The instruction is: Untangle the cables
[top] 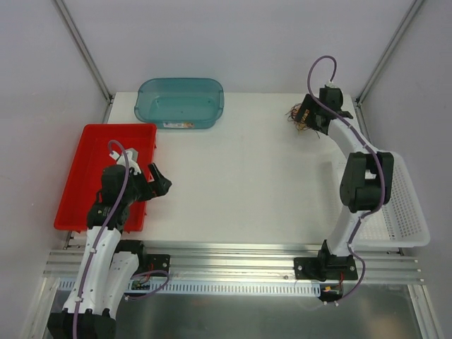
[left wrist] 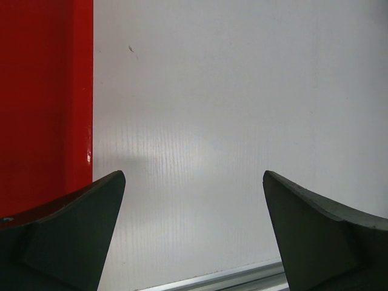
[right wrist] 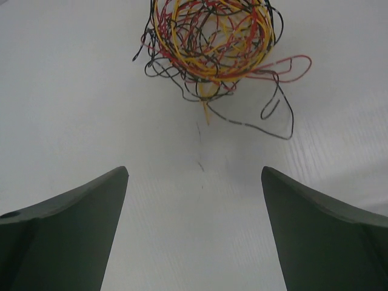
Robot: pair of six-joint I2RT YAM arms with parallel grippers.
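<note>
The cables (right wrist: pixel 209 42) lie in one fist-sized tangle of red, yellow and black wire on the white table, with a few loose loops trailing to the right. In the top view the tangle (top: pixel 294 117) sits at the far right of the table. My right gripper (right wrist: pixel 194 173) hangs just short of it, open, with only bare table between its fingers; the same gripper (top: pixel 305 113) shows next to the tangle from above. My left gripper (top: pixel 157 180) is far away by the red tray, and its wrist view shows this left gripper (left wrist: pixel 194 176) open and empty over the table.
A red tray (top: pixel 92 169) lies at the left; its wall (left wrist: pixel 45 103) runs along the left gripper. A teal bin (top: pixel 180 102) stands at the back. A white mesh basket (top: pixel 406 205) sits at the right edge. A metal rail (top: pixel 233 258) borders the near side.
</note>
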